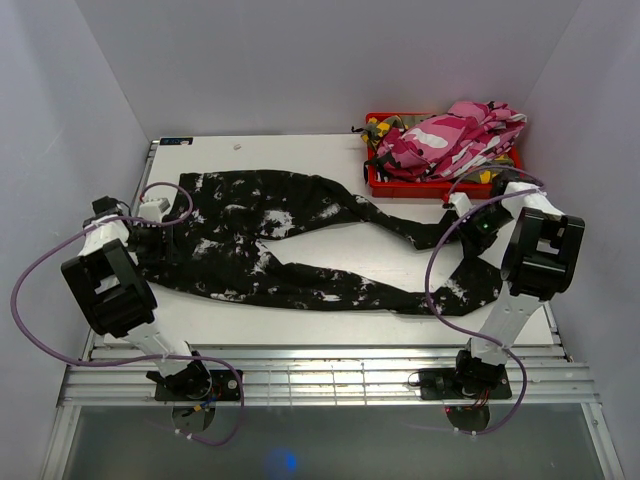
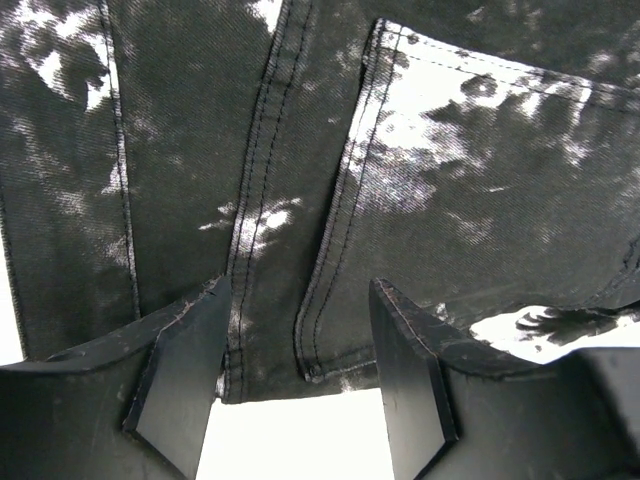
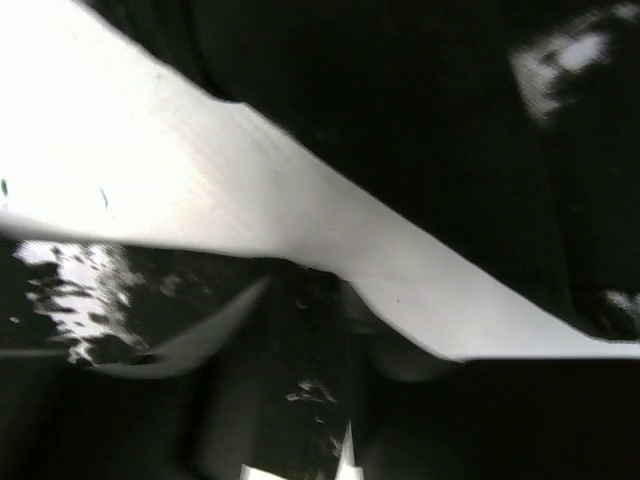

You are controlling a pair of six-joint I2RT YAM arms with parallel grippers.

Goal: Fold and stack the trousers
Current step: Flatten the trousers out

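Note:
The black trousers with white splotches (image 1: 280,235) lie spread across the white table (image 1: 300,150), waist to the left and legs running right. My left gripper (image 1: 165,225) is at the waist end. In the left wrist view it (image 2: 300,290) stands open, its fingers (image 2: 190,350) either side of a seam and a pocket's corner, just above the cloth. My right gripper (image 1: 462,215) is down on the leg ends at the right. The right wrist view is dark and blurred. It shows black cloth (image 3: 400,100) and, between the fingers, more cloth (image 3: 310,390).
A red bin (image 1: 378,182) stands at the back right with pink-white camouflage trousers (image 1: 450,135) heaped in it and a bit of green-yellow cloth (image 1: 380,128) at its left end. White walls close in on both sides. The right arm's cable (image 1: 435,290) hangs over the leg ends.

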